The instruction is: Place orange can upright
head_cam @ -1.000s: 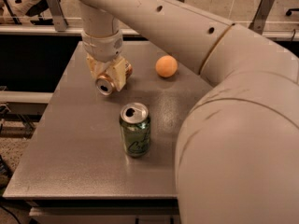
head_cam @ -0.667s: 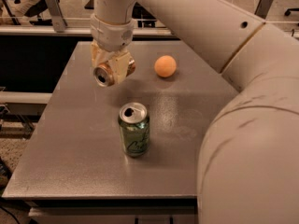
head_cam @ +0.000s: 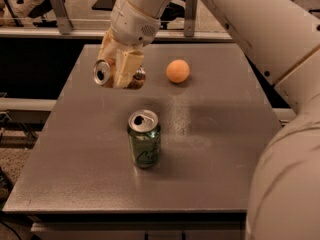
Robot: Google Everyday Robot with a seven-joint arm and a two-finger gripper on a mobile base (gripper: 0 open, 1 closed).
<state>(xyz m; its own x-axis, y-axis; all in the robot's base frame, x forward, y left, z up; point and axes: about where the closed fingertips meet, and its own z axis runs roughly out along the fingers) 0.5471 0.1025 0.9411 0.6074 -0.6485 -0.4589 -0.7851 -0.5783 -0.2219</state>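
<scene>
Gripper (head_cam: 121, 75) height differs a little from one second ago: it is now somewhat higher over the rear left part of the table (head_cam: 215, 179), and the wrist above it is turned more, so the arm (head_cam: 260, 24) comes in from the upper right. The can (head_cam: 102, 72) has gone up with it. The green can (head_cam: 144, 139) and the fruit (head_cam: 177, 70) stand at the same places as before.

The jaws are closed around the can, one pale finger (head_cam: 128, 65) across its front side and the other behind it. The can lies on its side in this grip, not upright, its silver top turned to the left and toward the camera. It hangs beside the fruit and behind the green can, well apart from both. It is fully clear of the table.
</scene>
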